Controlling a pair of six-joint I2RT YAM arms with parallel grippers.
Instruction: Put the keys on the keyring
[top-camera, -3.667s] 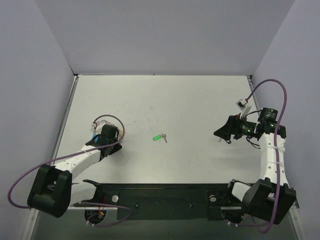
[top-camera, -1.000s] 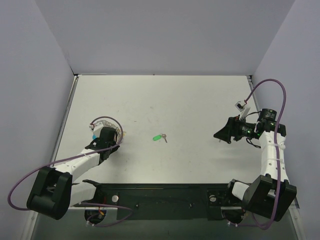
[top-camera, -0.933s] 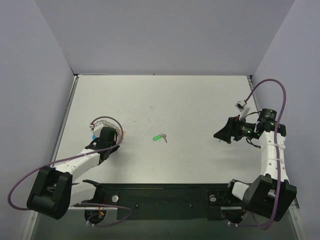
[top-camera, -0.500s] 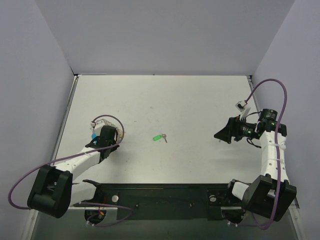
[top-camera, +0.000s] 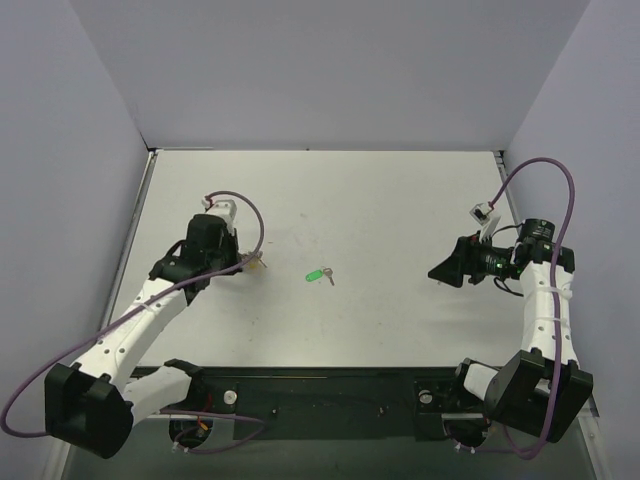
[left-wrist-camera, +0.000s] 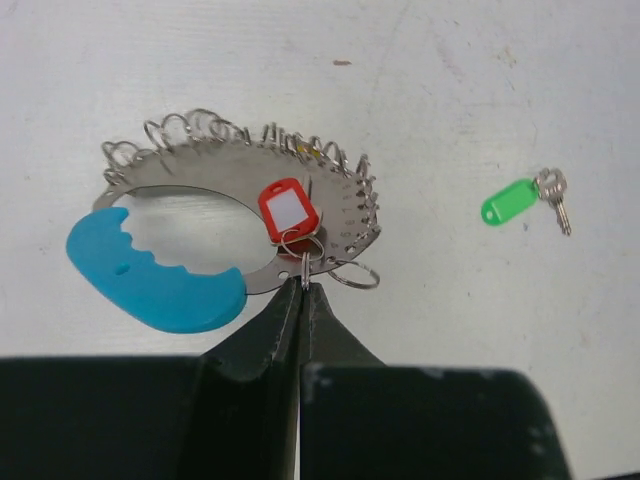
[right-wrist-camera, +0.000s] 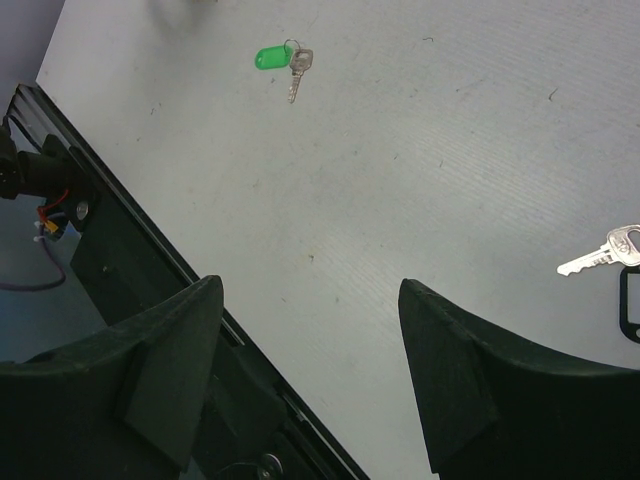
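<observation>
- Table (top-camera: 400, 200): both keys lie loose on it and none is threaded, so you are judged to be at the first step, securing the keyring.
- Left gripper (left-wrist-camera: 303, 290): jaws pinched closed on a small wire loop at the keyring's near edge, just under the red tag (left-wrist-camera: 287, 208).
- Right gripper (right-wrist-camera: 310, 290): jaws wide apart, holding nothing, over the table's right side.
- Keyring (left-wrist-camera: 215, 165): at the table's left. Only the left wrist view shows its coils and blue tag (left-wrist-camera: 150, 280).
- Green-tagged key (top-camera: 320, 274): mid-table, well apart from both grippers.
- Black-rimmed key (right-wrist-camera: 600, 258): visible only in the right wrist view, at the frame edge. Your next move is probably a low, precise pinch on this thin, flat key.
</observation>
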